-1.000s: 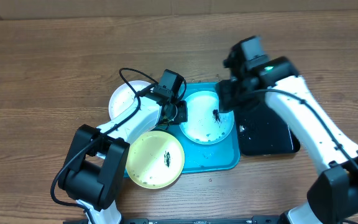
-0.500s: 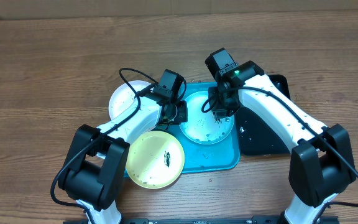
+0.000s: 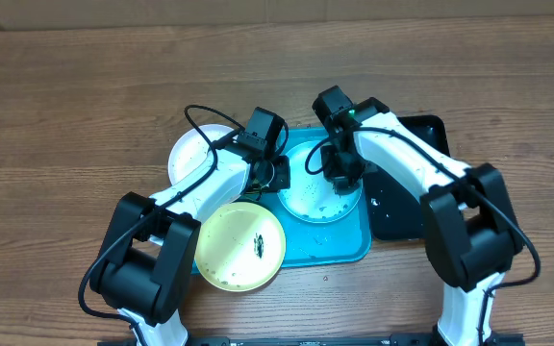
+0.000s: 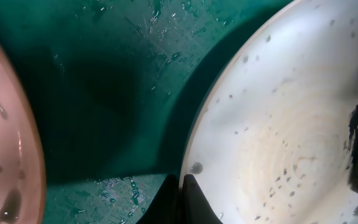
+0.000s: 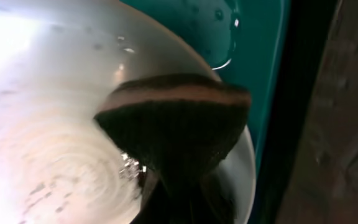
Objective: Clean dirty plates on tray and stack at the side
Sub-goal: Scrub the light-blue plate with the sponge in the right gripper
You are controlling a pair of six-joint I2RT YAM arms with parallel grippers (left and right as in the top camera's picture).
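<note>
The pale mint-green plate, speckled with dark spots, lies on the turquoise tray. My left gripper is shut on its left rim, and the left wrist view shows the fingers pinching the edge of the plate. My right gripper is shut on a dark sponge pressed on the same plate near its right side. The pale yellow plate, with a black smear, overlaps the tray's front-left corner. The white plate lies on the table left of the tray.
A narrow black tray lies against the turquoise tray's right side and also shows in the right wrist view. Another plate's rim shows at the left of the left wrist view. Wet tray floor lies between the plates.
My right arm has come down and now rests the sponge on the mint plate. The left arm and the plates have not moved.
</note>
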